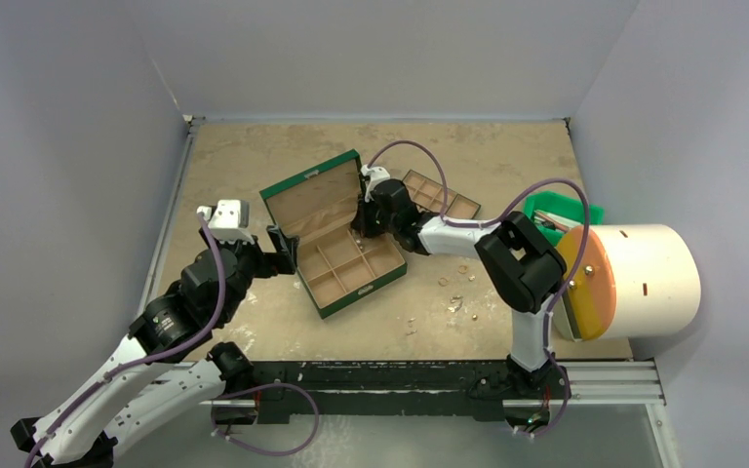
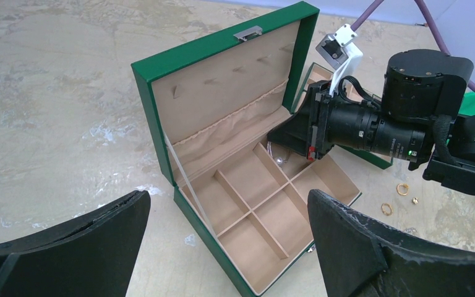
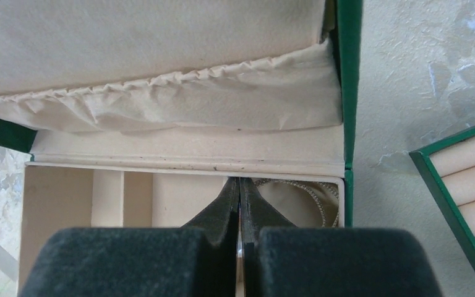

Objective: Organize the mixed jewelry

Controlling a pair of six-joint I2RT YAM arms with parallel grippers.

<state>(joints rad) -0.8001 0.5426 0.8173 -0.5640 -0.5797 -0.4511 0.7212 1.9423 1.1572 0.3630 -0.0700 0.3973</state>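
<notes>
At lower centre, our right end effector [image 3: 240, 185] is pinched shut beside a fine silver chain [image 3: 314, 197]: limp, slippery, best nipped where bunched.

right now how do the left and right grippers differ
The left gripper is wide open; the right gripper is shut. The left gripper hovers outside the green box; the right gripper reaches into a compartment next to its lid. Both have dark padded fingers.

2 black-and-white arms [image 1: 446, 234], purple cables [image 1: 410, 144], black padded end effector fingers [image 2: 80, 247].
</notes>
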